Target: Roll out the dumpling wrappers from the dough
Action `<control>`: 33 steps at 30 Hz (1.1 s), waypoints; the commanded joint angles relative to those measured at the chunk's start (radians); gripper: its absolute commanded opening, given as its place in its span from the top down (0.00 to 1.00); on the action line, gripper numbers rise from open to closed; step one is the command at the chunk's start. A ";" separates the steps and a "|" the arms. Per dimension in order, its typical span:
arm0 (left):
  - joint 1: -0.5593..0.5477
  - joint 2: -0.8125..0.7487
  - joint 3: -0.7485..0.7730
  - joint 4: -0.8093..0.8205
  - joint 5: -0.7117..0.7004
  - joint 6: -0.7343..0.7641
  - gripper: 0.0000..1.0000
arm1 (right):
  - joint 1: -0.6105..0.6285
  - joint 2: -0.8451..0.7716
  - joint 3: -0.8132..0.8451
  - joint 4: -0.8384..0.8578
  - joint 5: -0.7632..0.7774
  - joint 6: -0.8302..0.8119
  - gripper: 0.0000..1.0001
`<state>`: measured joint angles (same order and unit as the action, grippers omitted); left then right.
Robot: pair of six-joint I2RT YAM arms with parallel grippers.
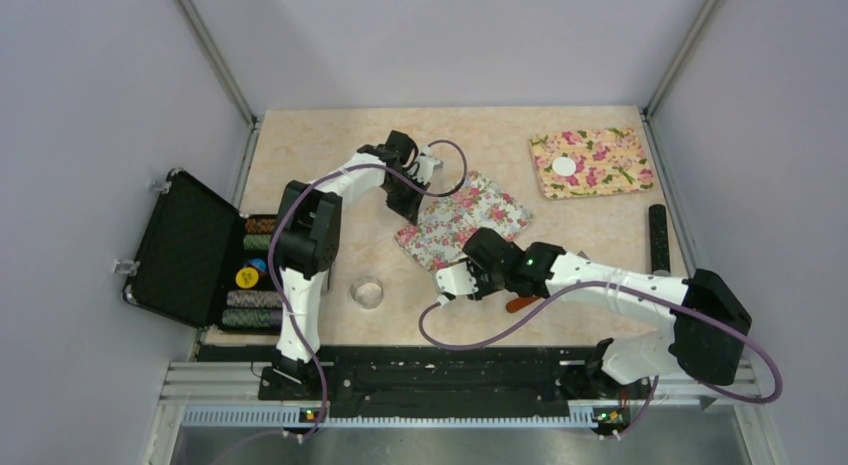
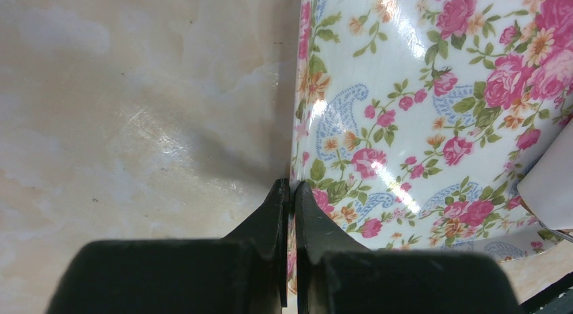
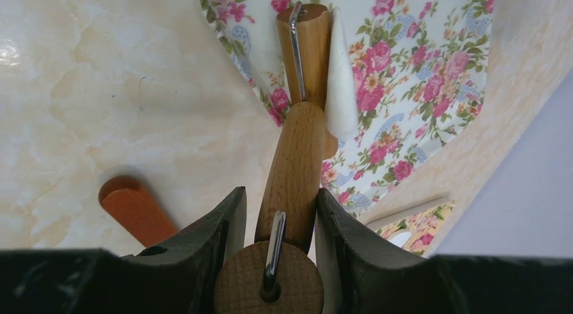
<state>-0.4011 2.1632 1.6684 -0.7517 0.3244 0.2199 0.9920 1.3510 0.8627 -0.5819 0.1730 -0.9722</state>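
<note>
Surface: a pale marbled table (image 1: 300,145) is lying between grey walls (image 1: 90,105).
Centre: the left gripper (image 2: 292,187) is pinching the edge of the near floral mat (image 1: 470,217), jaws clenched on it.
Back right: one dumpling wrapper (image 1: 565,166) is resting on the far floral mat (image 1: 600,170).
Right wrist only: the right gripper (image 3: 280,192) is grasping a wooden roller (image 3: 297,159); white dough (image 3: 341,84) is clinging beside its head, over the near floral mat (hidden from above).
Arms: both are reaching inward, toward the near floral mat.
</note>
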 commanded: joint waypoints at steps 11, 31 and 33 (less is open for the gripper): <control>0.002 0.032 0.001 0.022 -0.067 0.013 1.00 | 0.019 0.055 0.026 -0.494 -0.269 0.104 1.00; 0.002 0.029 -0.001 0.023 -0.064 0.012 1.00 | -0.113 0.157 0.166 -0.013 0.031 0.174 1.00; 0.003 0.030 -0.001 0.023 -0.065 0.013 1.00 | -0.115 0.194 0.176 0.017 0.089 0.180 1.00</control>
<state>-0.4042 2.1647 1.6684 -0.7540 0.3389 0.2226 0.8917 1.4509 1.0298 -0.6182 0.1635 -0.8585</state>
